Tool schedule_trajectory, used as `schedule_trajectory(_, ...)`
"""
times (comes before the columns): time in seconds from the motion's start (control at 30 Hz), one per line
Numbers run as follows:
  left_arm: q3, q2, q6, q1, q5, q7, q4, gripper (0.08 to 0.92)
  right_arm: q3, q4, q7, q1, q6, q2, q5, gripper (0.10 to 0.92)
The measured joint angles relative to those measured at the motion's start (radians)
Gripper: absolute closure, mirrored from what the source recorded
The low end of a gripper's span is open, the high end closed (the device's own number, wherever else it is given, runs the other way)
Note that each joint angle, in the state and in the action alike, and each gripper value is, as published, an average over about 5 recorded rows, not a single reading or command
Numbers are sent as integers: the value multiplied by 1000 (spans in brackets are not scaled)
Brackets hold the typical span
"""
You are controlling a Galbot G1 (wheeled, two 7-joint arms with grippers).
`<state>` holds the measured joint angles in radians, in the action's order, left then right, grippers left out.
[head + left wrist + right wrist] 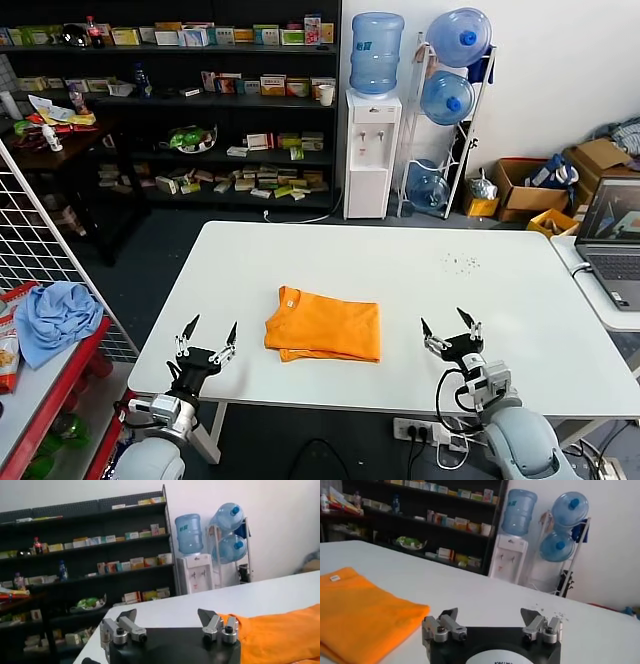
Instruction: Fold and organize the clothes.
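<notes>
Both grippers, left [206, 337] and right [448, 328], hover with jaws spread and empty at the frame's bottom, flanking the bright orange cotton T-shirt [323, 325] lying folded into a compact rectangle mid-frame on the white worktop [480, 290], so folding looks essentially finished.

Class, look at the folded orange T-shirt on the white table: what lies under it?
The orange T-shirt rests on the white table. Its own folded layers show at the edges; anything beneath is covered.

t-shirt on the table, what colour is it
Bright orange T-shirt, small white neck label; clearest in the head view.
</notes>
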<state>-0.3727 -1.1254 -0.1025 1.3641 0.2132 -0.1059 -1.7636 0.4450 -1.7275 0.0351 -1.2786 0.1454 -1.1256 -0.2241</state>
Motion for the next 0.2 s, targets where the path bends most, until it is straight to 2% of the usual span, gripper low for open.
schedule_trajectory(0.2,-17,2,33,-1,-6,25,-13,177,10,-10,2,-8,9,-22,-6,203)
